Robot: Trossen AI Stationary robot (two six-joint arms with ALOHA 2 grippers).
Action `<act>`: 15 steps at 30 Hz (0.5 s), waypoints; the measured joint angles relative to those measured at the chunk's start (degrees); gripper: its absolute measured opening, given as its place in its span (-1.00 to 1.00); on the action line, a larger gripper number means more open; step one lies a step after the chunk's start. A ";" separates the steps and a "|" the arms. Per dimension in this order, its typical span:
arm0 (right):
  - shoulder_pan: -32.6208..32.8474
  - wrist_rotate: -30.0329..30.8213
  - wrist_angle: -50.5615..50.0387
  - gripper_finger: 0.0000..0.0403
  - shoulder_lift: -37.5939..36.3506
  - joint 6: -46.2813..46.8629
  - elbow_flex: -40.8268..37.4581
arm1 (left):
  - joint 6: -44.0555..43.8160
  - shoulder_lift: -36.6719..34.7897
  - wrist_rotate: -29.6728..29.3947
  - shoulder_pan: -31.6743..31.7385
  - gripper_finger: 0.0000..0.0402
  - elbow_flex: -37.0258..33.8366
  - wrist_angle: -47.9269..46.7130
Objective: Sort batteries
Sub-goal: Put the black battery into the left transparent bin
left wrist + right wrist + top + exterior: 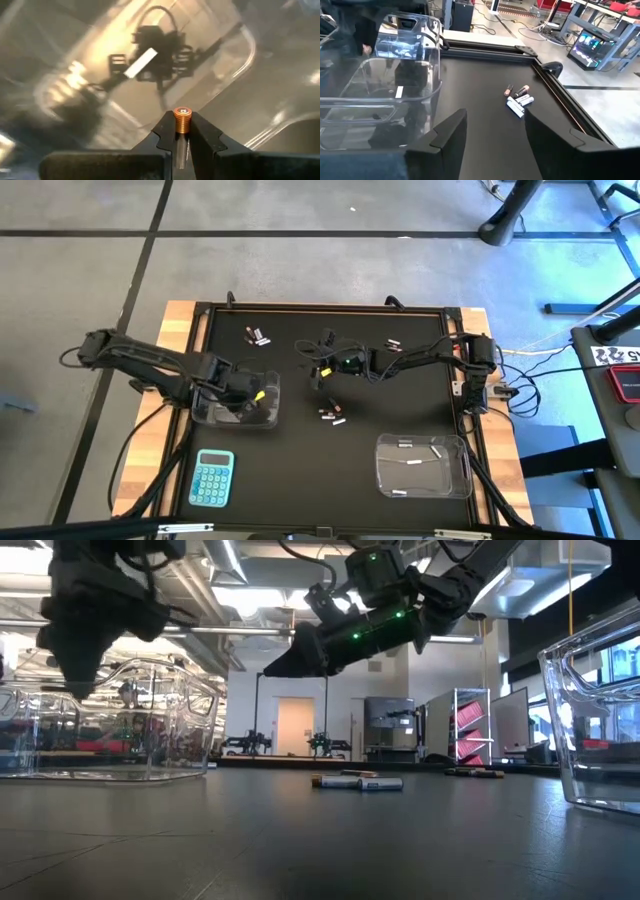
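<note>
Over the clear tub (262,418), left tool (183,131) clamps a battery (182,120) lengthwise between its fingers.

Left tub (236,416) left of batteries (331,415); right tub (422,465) right.

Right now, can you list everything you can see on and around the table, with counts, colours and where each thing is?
Clear plastic tub: one, left side, under the left gripper.
Second clear plastic tub: one, front right, a few pale batteries inside.
Blue calculator: one, front left on the black mat.
Loose batteries: small clusters, silvery and dark, at back left, centre and back right.
Black mat: one, covers the tabletop.
Left gripper: shut on a copper-ended battery, above the left tub.
Right gripper: open, empty, above mat centre.
</note>
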 joint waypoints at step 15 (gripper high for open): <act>0.07 -3.87 1.55 -0.01 0.00 1.59 0.00 | -8.83 0.04 2.79 5.54 -0.89 -12.17 15.06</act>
